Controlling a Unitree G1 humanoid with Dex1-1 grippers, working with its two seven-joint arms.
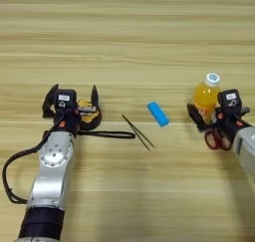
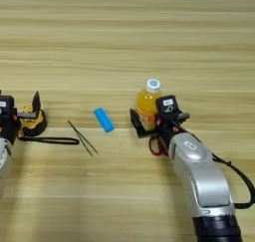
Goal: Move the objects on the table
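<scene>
My left gripper (image 1: 72, 98) stands open at the left of the table (image 1: 129, 42), its fingers spread wide. Just under its right finger lies the yellow-black tape measure (image 1: 87, 113), and its black strap (image 1: 112, 134) trails off to the right. Thin black tweezers (image 1: 138, 132) and a blue block (image 1: 158, 113) rest at mid-table. The orange-juice bottle (image 2: 148, 103) stands upright on the right. My right gripper (image 2: 158, 120) is open just in front of it, with one finger low at the bottle's left side. The red-handled scissors (image 2: 155, 147) lie partly hidden under that wrist.
A black cable (image 1: 11, 176) loops out from the left arm near the front left, and another cable (image 2: 239, 179) loops beside the right arm. Bare wood stretches across the whole far half of the table.
</scene>
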